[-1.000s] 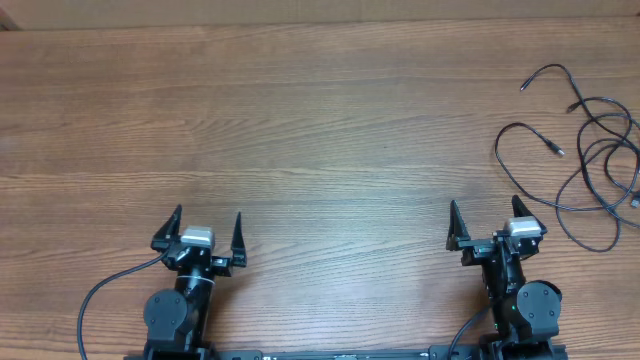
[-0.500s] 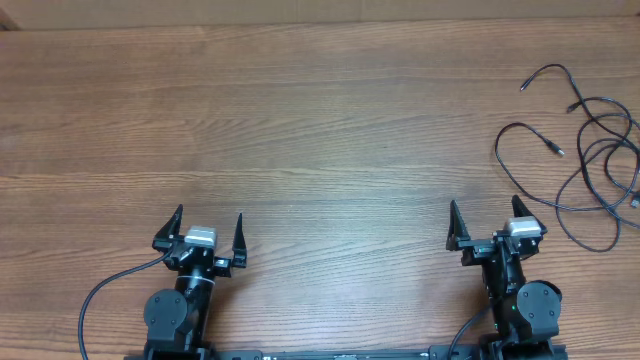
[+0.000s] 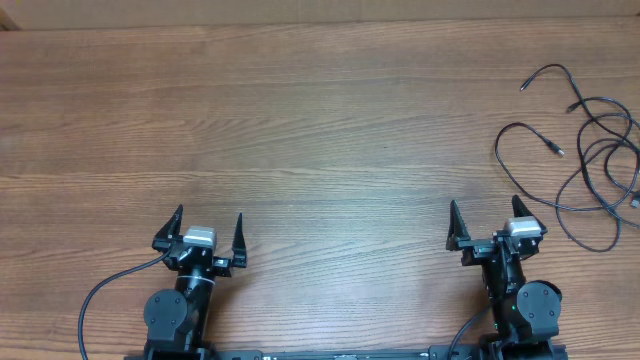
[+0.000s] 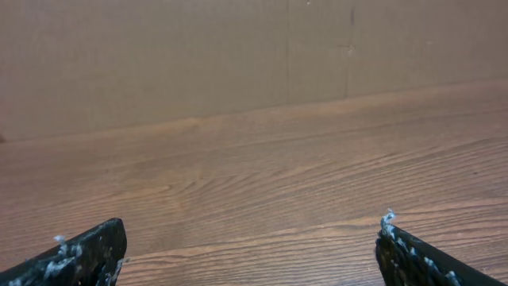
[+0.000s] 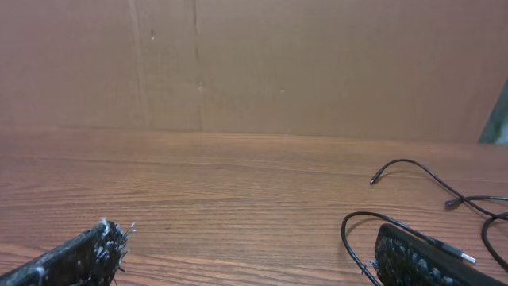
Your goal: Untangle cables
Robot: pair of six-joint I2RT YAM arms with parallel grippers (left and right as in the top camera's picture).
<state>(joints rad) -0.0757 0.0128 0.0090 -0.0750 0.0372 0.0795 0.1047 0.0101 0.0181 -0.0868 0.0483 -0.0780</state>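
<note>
The cables point(image 3: 590, 150) are thin black cords with small plugs, lying in loose tangled loops at the far right of the table. Part of them shows in the right wrist view point(image 5: 421, 179), ahead and to the right. My right gripper point(image 3: 485, 212) is open and empty near the front edge, left of and below the tangle; its fingers frame the right wrist view point(image 5: 254, 238). My left gripper point(image 3: 209, 218) is open and empty near the front left, far from the cables. The left wrist view point(image 4: 252, 234) shows only bare wood between its fingers.
The wooden table point(image 3: 300, 120) stretches wide between the arms and the back edge. A brown cardboard wall point(image 5: 317, 63) stands behind the table. The cables reach close to the table's right edge.
</note>
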